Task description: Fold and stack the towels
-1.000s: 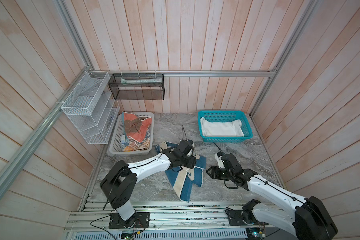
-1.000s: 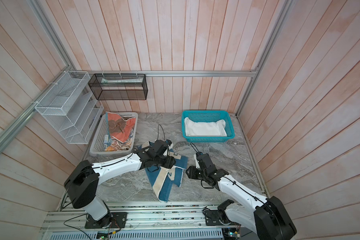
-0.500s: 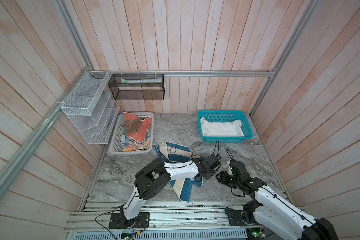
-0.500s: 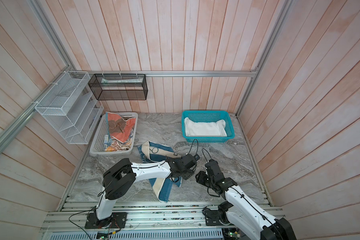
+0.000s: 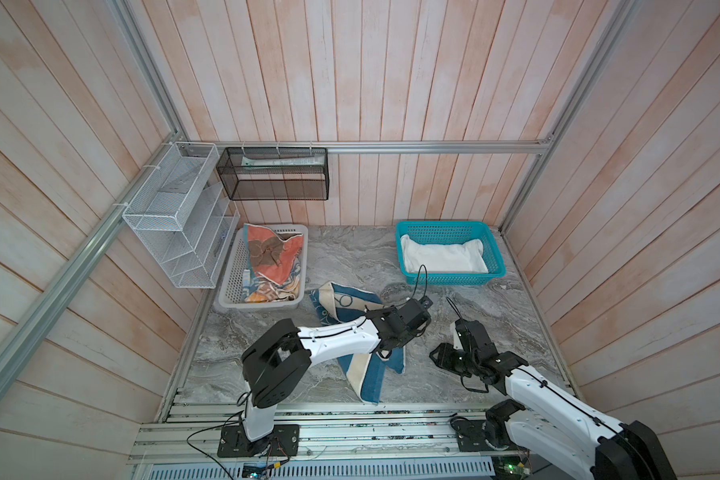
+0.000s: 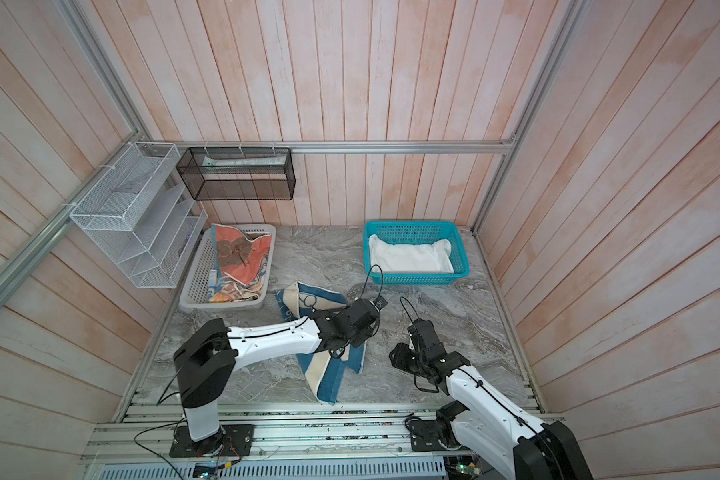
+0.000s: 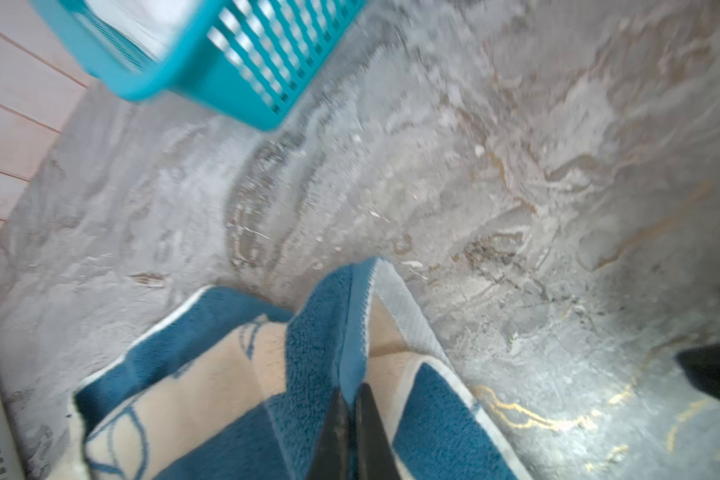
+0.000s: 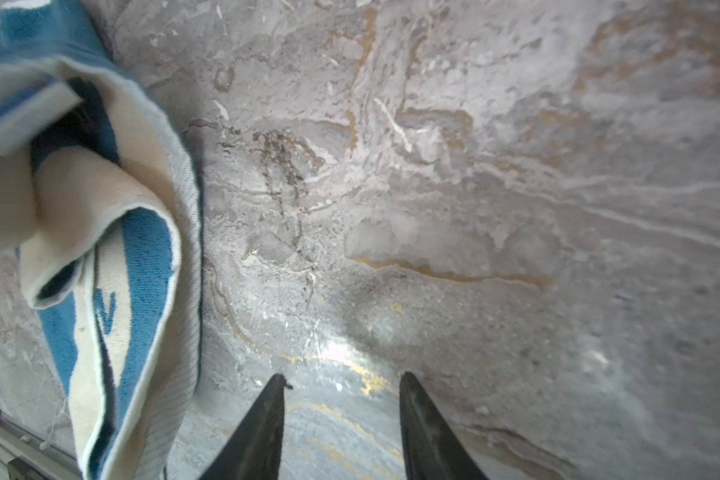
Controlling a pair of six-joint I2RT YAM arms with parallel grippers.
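Left fingers (image 7: 335,440) on towel (image 7: 314,332) — wrist-view only

The blue-and-cream towel (image 5: 370,376) lies rumpled on the marble top (image 5: 350,257), partly spread. A long strip of blue and cream bands trails from under the left claw (image 7: 350,399) toward the front edge, and a part printed with line drawings spreads out behind that claw. A raised ridge of its blue terry is pinched between that claw's closed jaws. Its hemmed edge hangs beside the right claw (image 8: 341,382), apart from the parted jaws. The white towel (image 5: 443,257) lies loosely folded in the teal basket (image 5: 493,253), well beyond both claws. The coral-orange towel (image 5: 273,253) sits crumpled in the white basket (image 5: 233,274), well away from the left claw, over the blue, orange and cream one (image 5: 272,293)
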